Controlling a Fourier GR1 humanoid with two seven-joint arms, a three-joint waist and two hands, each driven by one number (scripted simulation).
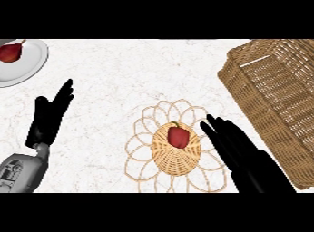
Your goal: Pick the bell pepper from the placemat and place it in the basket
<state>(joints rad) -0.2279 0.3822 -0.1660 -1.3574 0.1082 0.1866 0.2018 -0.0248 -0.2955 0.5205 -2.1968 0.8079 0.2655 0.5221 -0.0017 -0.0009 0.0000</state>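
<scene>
A red bell pepper with a small green stem lies on the woven middle of a round wicker placemat with looped edges. My right hand is just to the pepper's right, over the placemat's edge, fingers straight and pointing up-left, open and not touching it. A large wicker basket stands at the right of the counter, beyond that hand. My left hand rests open at the left, fingers up, well away from the pepper.
A white plate at the far left corner carries a red pear. Bare marble counter stretches between the plate, the placemat and the basket.
</scene>
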